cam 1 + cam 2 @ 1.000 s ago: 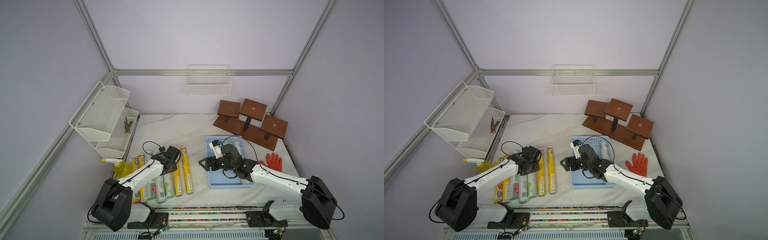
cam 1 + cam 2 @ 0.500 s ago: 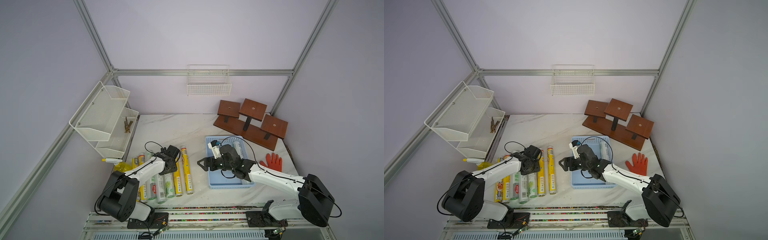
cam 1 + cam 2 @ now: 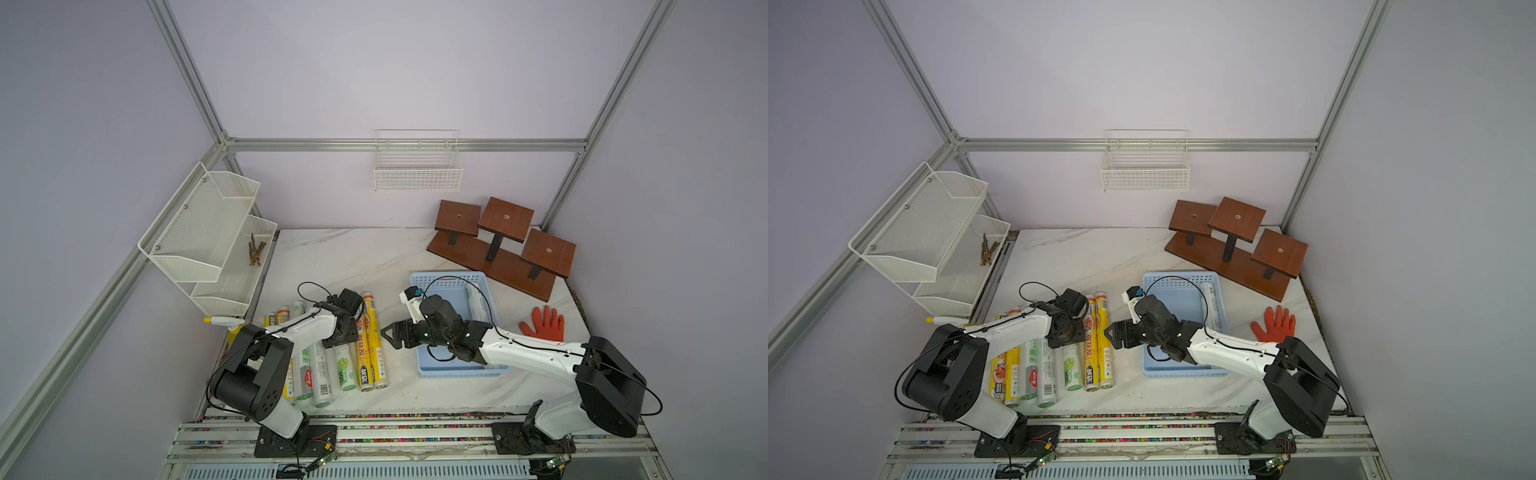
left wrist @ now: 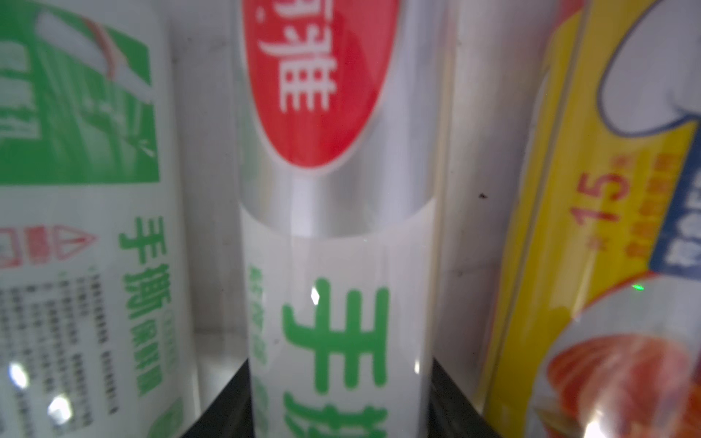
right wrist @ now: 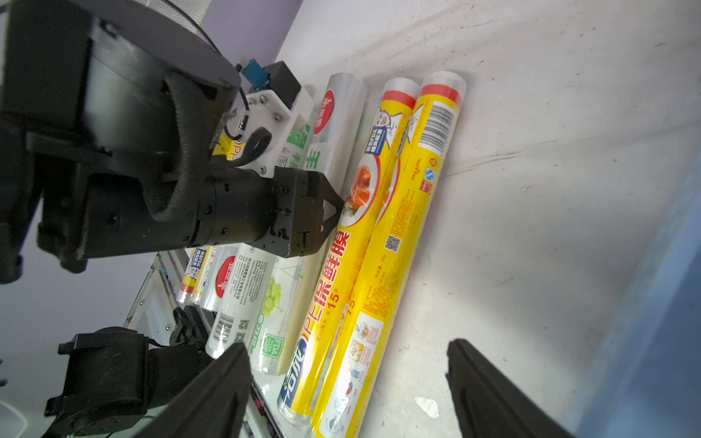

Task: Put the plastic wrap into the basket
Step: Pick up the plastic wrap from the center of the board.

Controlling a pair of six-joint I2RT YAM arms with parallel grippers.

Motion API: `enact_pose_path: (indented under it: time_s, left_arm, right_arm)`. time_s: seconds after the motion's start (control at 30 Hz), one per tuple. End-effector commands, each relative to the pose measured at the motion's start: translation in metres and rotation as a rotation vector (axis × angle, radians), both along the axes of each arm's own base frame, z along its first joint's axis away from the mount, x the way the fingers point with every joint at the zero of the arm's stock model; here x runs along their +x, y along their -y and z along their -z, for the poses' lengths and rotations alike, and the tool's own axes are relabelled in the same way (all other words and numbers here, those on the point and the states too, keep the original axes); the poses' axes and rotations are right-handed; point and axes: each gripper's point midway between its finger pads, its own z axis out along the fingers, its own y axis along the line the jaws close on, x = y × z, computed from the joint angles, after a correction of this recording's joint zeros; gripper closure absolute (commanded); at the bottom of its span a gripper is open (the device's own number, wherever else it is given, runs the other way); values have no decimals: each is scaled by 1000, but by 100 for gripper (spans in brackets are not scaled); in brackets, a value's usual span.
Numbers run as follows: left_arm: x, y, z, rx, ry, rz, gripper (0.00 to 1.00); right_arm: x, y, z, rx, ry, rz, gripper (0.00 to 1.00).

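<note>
Left pincer [image 3: 340, 337] straddles one roll [image 4: 341, 303], grip unclear | right pincer [image 3: 388, 336] apart | table [image 3: 353, 257] seven rolls [image 3: 365, 357] | basket [image 3: 457, 371] one

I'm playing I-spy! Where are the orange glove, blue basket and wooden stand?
orange glove [image 3: 542, 329]: in a top view, palm.
blue basket [image 3: 446, 279]: in a top view, far wall.
wooden stand [image 3: 505, 220]: in a top view, middle platform.

The basket [image 3: 440, 282] is sitting on the counter [image 3: 353, 257], holding one white roll [image 3: 477, 305] along its wall nearest the orange glove [image 3: 542, 324]. Off the basket's opposite side, the other plastic wrap rolls [image 3: 365, 361] are lying in a row, with the left end effector [image 3: 341, 338] reaching down onto them. The right end effector [image 3: 390, 336] is hovering between basket and row, jaws apart.
</note>
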Motion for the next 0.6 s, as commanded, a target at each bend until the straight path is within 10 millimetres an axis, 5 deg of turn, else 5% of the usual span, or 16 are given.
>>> enact_pose_path:
  time_s: [0.0,0.2,0.57]
  left_arm:
    - [-13,7,16,-39,-68,23,41]
    - [-17,7,23,-42,-87,24,40]
    - [-15,1,12,-18,-52,17,51]
  right_arm:
    - [12,-14,0,24,19,60,16]
    - [8,-44,24,23,-37,26,21]
    - [6,-55,43,-4,-59,32,23]
